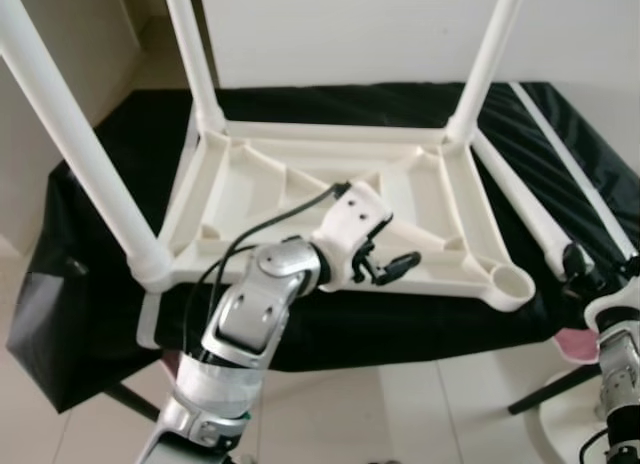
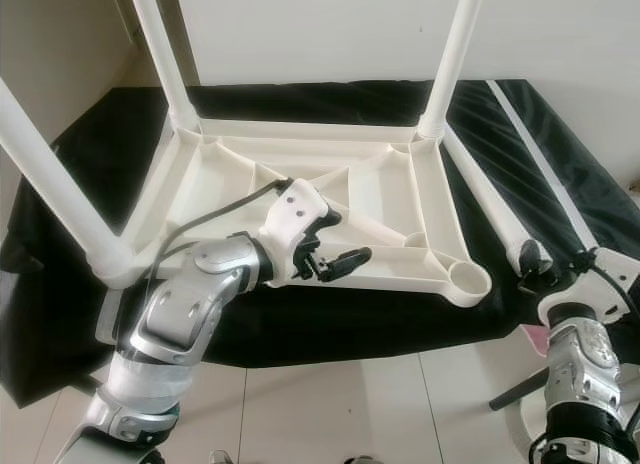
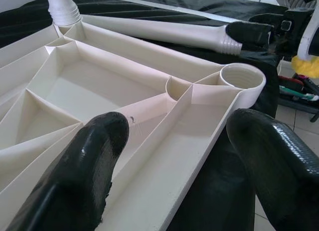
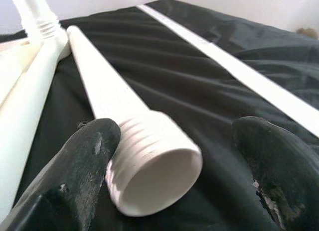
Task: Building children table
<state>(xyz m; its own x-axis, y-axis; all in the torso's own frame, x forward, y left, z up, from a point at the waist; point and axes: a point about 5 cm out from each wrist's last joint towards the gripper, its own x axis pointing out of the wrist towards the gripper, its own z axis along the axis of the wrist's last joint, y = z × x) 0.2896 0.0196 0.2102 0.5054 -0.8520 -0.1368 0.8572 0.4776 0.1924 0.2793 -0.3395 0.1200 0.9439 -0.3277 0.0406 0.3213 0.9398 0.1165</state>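
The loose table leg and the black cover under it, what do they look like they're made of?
The table leg looks like moulded plastic: cream-white, smooth, slightly glossy, hollow, with threads moulded into its open end. The black cover looks like thin cloth or plastic sheeting, given its soft folds and faint sheen; which one is hard to tell.

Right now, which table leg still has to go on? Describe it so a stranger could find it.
On the black cloth lies an upside-down white tabletop with three legs standing up. To its right, one loose white leg lies flat, its threaded end between the open fingers of the right gripper, near the empty corner socket.
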